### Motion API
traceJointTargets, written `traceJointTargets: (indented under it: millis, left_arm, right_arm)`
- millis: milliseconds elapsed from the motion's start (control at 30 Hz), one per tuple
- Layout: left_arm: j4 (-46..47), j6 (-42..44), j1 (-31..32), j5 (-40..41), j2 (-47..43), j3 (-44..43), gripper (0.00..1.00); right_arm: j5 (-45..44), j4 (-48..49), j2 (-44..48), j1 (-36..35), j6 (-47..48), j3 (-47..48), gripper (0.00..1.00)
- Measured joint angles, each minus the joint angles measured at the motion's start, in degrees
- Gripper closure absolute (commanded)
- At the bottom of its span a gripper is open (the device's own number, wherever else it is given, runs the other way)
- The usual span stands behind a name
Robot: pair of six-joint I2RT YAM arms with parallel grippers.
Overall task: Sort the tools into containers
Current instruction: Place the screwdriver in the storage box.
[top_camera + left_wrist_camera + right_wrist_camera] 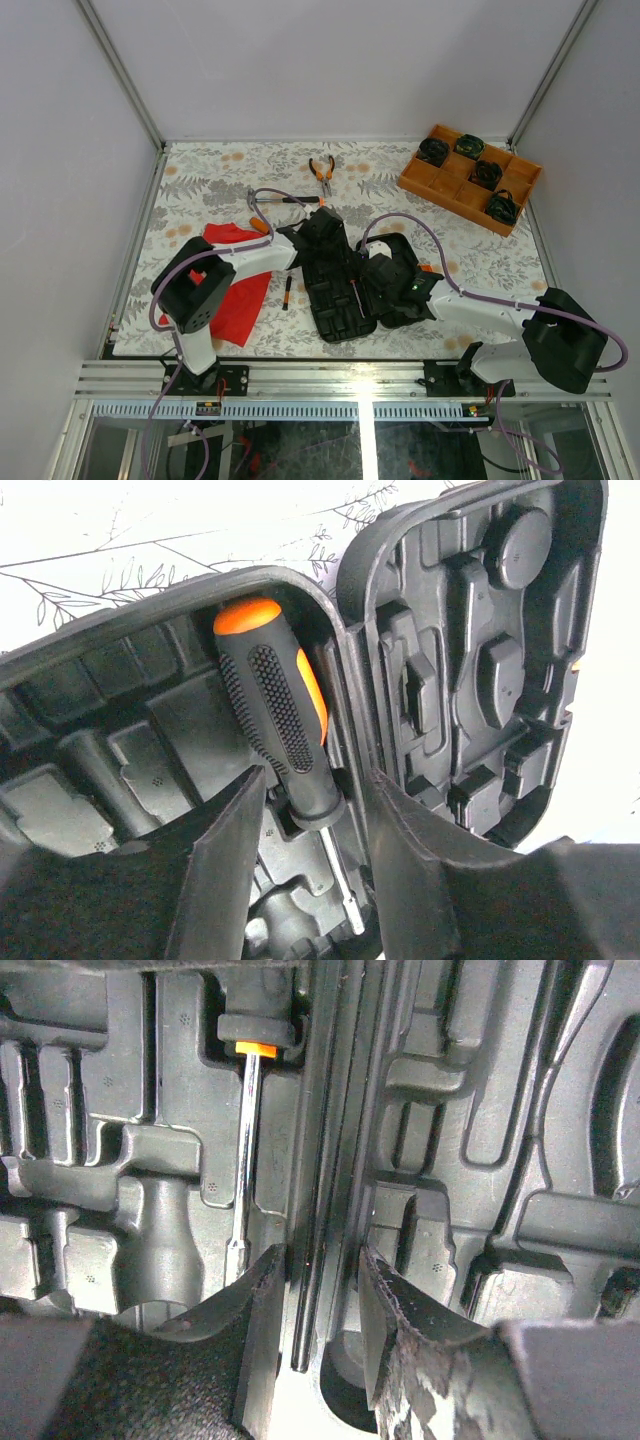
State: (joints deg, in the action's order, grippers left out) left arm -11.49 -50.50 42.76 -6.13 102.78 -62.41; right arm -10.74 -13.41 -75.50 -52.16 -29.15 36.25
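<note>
The black case (340, 300) lies open in the middle of the table. An orange-and-black screwdriver (280, 715) rests in a moulded slot beside the hinge, and its steel shaft (245, 1150) shows in the right wrist view too. My left gripper (315, 790) is open, its jaws standing either side of the handle's collar with a gap on both sides. My right gripper (320, 1265) is shut on the case's hinge ridge (322, 1160). On the table lie the orange-handled pliers (321, 172), a small screwdriver (286, 293) and another tool (292, 199).
A red cloth (238, 290) lies left of the case, under my left arm. An orange compartment tray (445, 180) with black round items stands at the back right. White walls close in the flowered table.
</note>
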Motion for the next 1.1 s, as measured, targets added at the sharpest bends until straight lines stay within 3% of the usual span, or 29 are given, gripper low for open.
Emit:
traceJointTargets:
  millis: [167,467,733,1100]
  left_arm:
    - [-0.2,-0.1,0.0,1.1,1.1,-0.5,0.68]
    - [-1.0,0.0,0.0,4.7,1.2,-0.6,0.70]
    - [-0.6,-0.3,0.4,4.9,2.4,-1.4,0.70]
    - [2.6,-2.2,1.0,3.2,2.7,-1.5,0.74]
  right_arm:
    - [0.0,0.1,0.0,0.0,-0.1,0.0,0.85]
    - [-0.1,0.0,0.1,0.0,-0.6,0.0,0.86]
    - [-0.5,-1.0,0.9,0.0,-1.1,0.0,0.69]
    - [-2.1,-5.7,10.1,0.0,-3.5,-0.4,0.71]
